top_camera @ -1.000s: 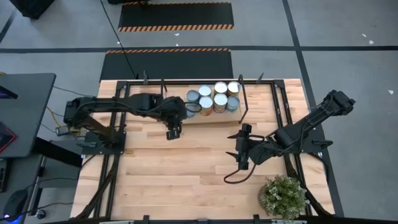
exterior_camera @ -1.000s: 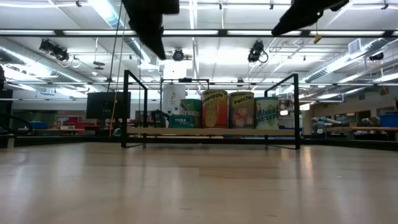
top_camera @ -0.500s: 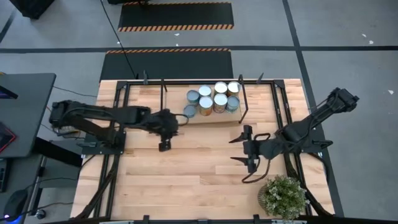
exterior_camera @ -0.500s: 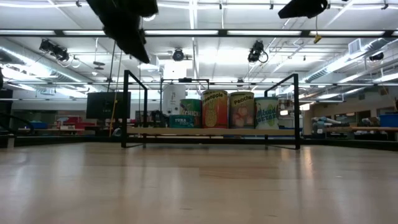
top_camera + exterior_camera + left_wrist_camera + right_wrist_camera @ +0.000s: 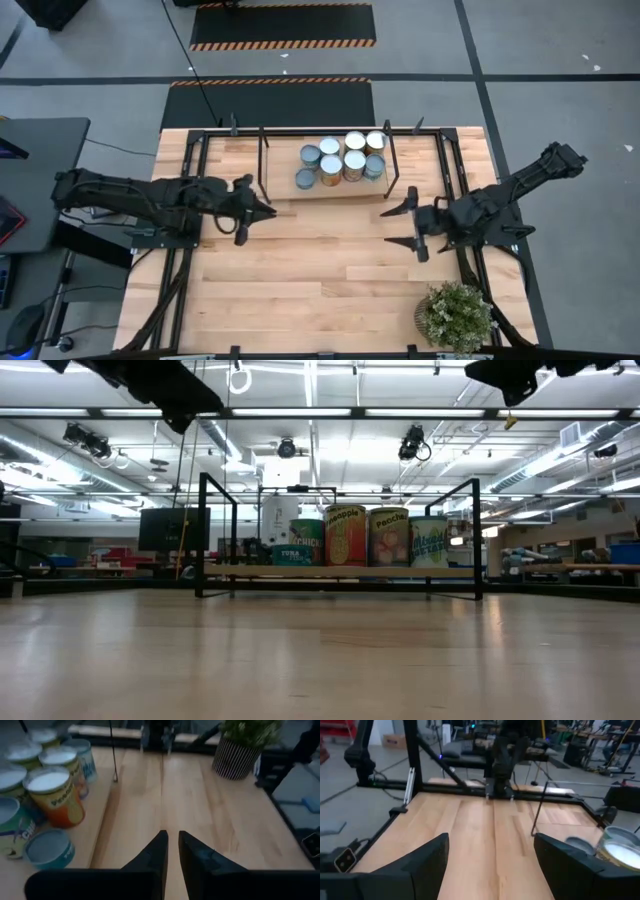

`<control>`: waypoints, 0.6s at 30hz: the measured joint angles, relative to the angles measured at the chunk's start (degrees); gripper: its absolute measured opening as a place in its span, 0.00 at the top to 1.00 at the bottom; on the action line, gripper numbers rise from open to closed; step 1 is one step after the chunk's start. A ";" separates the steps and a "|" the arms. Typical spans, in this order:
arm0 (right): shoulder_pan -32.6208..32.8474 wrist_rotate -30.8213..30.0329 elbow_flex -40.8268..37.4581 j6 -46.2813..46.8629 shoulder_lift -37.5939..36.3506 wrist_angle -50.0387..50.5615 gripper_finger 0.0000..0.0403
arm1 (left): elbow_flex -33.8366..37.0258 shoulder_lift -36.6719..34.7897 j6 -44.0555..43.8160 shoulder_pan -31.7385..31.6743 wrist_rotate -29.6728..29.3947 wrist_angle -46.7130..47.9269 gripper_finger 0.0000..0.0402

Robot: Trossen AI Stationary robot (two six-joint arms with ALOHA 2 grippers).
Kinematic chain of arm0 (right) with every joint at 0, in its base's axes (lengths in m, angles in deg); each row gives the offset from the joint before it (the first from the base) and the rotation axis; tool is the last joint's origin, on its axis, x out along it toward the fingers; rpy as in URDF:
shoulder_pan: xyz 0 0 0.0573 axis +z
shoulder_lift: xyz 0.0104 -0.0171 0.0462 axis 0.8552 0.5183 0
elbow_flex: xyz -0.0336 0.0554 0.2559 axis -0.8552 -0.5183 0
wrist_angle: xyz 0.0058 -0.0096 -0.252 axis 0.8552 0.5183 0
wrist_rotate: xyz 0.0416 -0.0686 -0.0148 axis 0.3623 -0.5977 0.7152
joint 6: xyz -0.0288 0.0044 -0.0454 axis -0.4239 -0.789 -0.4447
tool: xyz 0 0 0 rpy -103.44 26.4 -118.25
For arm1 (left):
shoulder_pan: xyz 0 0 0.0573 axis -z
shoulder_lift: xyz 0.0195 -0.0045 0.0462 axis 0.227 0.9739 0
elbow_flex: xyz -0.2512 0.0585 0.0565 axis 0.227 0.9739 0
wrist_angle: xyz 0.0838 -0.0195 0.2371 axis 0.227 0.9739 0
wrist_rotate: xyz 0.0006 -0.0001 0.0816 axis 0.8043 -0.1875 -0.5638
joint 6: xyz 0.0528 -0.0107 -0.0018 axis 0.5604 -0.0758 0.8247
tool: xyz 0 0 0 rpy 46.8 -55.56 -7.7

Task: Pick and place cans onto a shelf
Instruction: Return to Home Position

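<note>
Above the table (image 5: 300,275), left claw (image 5: 268,210) closed, right claw (image 5: 398,227) spread, both pointing inward

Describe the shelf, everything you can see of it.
The shelf is a light wooden rectangular board held in a thin black rod frame with upright posts at its corners. It stands level at the table's far edge, about midway across, and in the low view the board sits slightly above the tabletop. The cans stand upright on it, bunched centre-right, and its left part is bare. Nothing else is seen touching it.
</note>
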 joint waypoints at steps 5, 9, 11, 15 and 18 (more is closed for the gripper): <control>-1.08 -0.12 -3.09 0.49 -6.13 -0.26 0.26 | 5.84 -6.04 1.44 0.04 0.07 -6.89 0.88; -2.69 -0.35 -6.05 0.68 -10.80 -0.73 0.26 | 11.53 -10.85 2.98 0.02 0.22 -12.99 0.88; -3.74 -0.47 -8.08 0.85 -13.16 -1.39 0.26 | 14.69 -13.29 3.80 -0.07 0.23 -14.77 0.88; -5.50 -0.48 -11.86 1.57 -17.93 -4.02 0.26 | 19.50 -19.10 4.05 -0.16 -0.27 -16.84 0.88; -6.12 -0.94 -13.56 1.60 -22.28 -4.53 0.26 | 22.38 -24.96 4.48 -0.16 -1.25 -16.71 0.88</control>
